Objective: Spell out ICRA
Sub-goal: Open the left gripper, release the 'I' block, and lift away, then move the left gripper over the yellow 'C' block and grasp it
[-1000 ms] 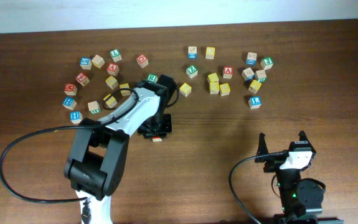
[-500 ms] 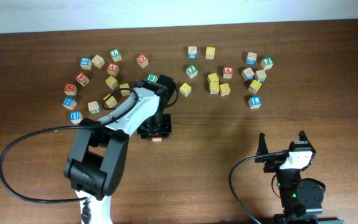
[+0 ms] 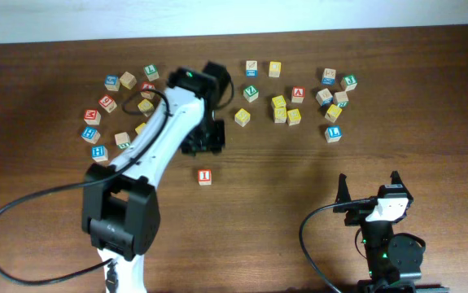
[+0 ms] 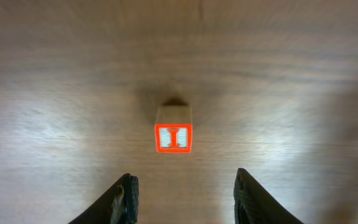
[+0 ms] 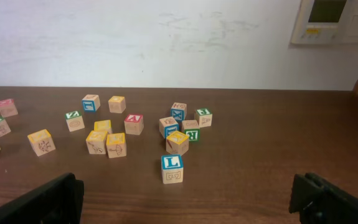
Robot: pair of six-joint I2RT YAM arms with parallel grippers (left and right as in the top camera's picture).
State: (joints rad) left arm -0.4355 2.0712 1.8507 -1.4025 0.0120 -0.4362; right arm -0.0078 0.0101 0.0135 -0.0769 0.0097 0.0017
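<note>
The red I cube point(image 3: 205, 176) point(image 4: 174, 137) stands alone on the bare wood, letter face up. My left gripper point(image 3: 204, 149) point(image 4: 183, 202) hangs open just behind it, on the far side, with nothing between its fingers. The red A cube point(image 3: 298, 93) point(image 5: 133, 122) lies in the far right cluster, beside several yellow cubes point(image 3: 279, 107) point(image 5: 106, 142). A green R cube point(image 5: 193, 134) sits in that cluster too. My right gripper point(image 3: 369, 194) point(image 5: 188, 205) rests open and empty at the near right.
A second scatter of cubes point(image 3: 107, 104) lies at the far left, partly hidden under the left arm. A blue L cube point(image 3: 333, 133) point(image 5: 172, 168) is the cube nearest the right gripper. A black cable point(image 3: 22, 203) loops at the near left.
The left gripper opened and let go of the I cube, then drew back towards the far side. The cube stays where it was set. The right arm is unchanged.
</note>
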